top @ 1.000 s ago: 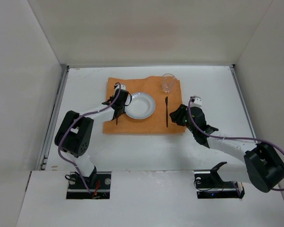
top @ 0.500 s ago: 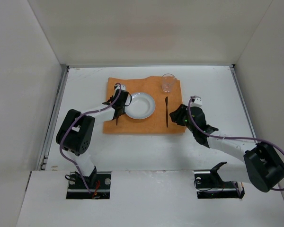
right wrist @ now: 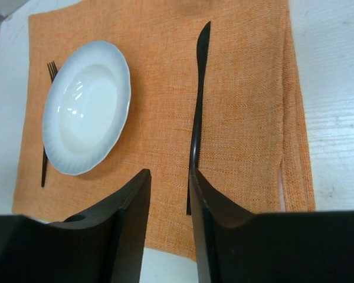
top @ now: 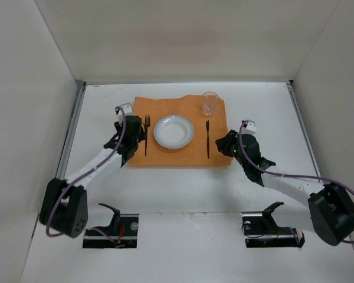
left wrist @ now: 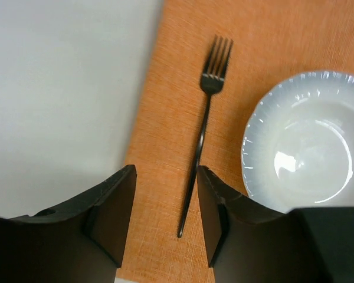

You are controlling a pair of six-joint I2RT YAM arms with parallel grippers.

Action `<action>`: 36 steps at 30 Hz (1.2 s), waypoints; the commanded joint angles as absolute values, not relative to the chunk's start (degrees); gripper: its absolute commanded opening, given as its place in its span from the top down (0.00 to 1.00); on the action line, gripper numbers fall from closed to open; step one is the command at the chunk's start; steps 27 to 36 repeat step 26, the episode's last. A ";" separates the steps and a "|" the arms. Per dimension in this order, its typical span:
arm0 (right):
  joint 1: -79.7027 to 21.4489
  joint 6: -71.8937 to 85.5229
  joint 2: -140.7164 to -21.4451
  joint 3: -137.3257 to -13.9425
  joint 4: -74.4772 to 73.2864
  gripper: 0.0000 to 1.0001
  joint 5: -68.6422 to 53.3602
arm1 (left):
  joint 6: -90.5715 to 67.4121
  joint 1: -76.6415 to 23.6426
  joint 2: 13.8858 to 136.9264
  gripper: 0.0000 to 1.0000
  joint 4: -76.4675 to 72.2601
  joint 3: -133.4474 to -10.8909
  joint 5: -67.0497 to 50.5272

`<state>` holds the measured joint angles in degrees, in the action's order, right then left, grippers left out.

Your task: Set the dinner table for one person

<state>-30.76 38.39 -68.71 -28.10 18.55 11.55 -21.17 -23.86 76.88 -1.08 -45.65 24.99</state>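
Left wrist: left fingers apart near fork; right fingers apart near knife.

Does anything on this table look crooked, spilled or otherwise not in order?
Only the orange cloth: its far edge runs wavy and its right edge looks folded over. The fork, plate, knife and glass sit neatly on it, nothing spilled.

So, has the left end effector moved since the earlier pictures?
Yes. The left end effector has shifted left, away from the plate, and is now over the orange cloth's left edge, leaving the fork uncovered.
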 commanded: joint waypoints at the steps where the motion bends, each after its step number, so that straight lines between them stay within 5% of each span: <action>1: -29.93 38.85 -65.05 -26.72 21.97 0.68 13.80 | -28.99 -20.62 67.88 0.55 -0.97 -39.92 27.07; 6: -28.00 40.25 -58.46 -22.68 23.82 0.76 19.07 | -37.51 -15.17 55.75 0.52 1.66 -30.43 26.80; 11: -24.39 41.84 -54.58 -19.43 25.22 0.53 21.61 | -43.85 -12.53 49.66 0.46 4.39 -24.62 28.91; 15: -24.04 41.22 -55.81 -19.60 25.31 0.48 22.85 | -45.96 -12.09 48.43 0.43 4.75 -22.68 29.09; 36: -22.63 41.40 -61.61 -20.13 25.84 0.45 23.56 | -48.25 -9.89 51.23 0.44 -0.08 -20.83 28.30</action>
